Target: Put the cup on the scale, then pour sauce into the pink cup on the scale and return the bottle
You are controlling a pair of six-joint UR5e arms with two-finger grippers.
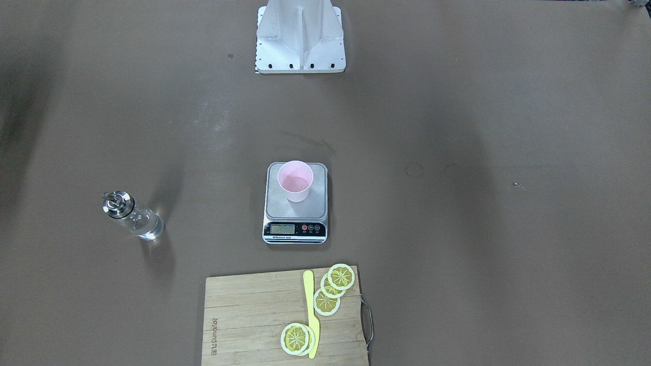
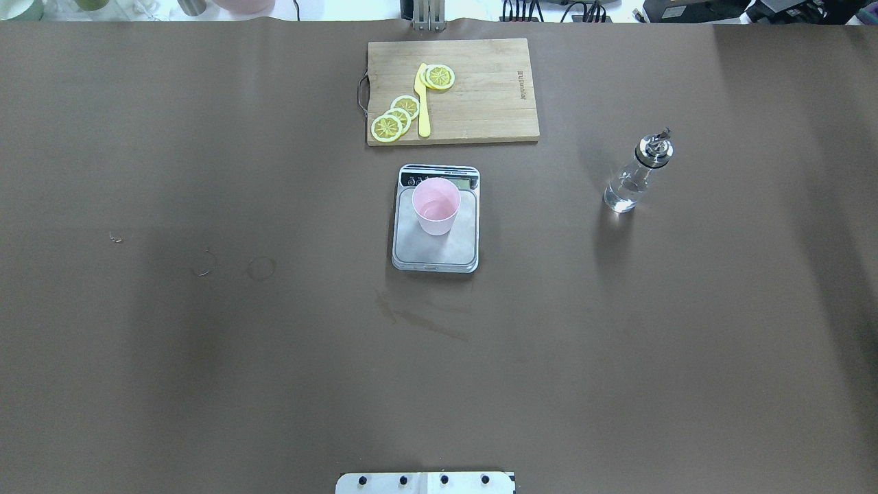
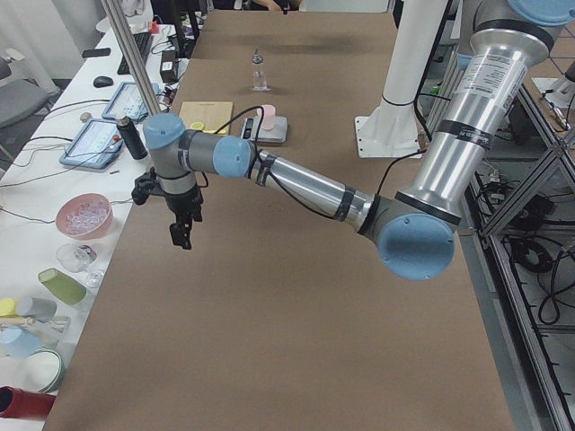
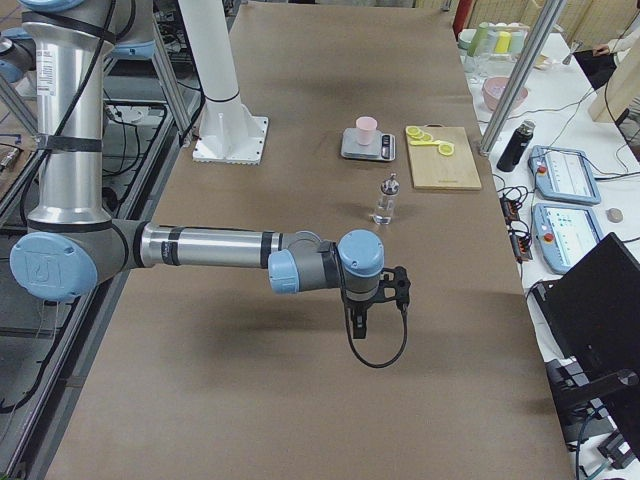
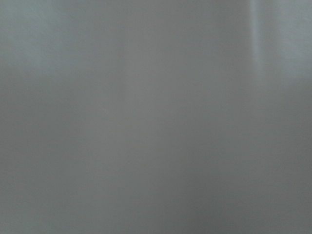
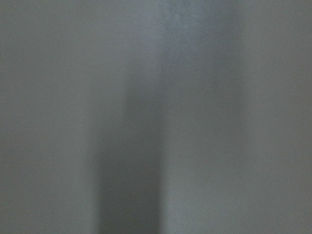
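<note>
Pink cup point(image 1: 295, 181) tops the scale point(image 1: 278, 204); only side views show left gripper point(image 3: 181, 237) and right gripper point(image 4: 359, 325); cannot tell whether clenched.

Not much here can truly be read. The cutting board point(image 1: 244, 305) carries a burnt-in brand word along 1 short edge, its letters too small to make out. The scale point(image 1: 316, 203) has a printed line under its LCD display point(image 1: 282, 229) and tiny captions beneath its buttons point(image 1: 311, 228), all illegible, and the display's digits cannot be read. A printed label point(image 3: 492, 74) wraps the left arm point(image 3: 305, 184), unreadable. On the right arm point(image 4: 200, 245), the blue joint cap point(image 4: 45, 268) bears a logo.
</note>
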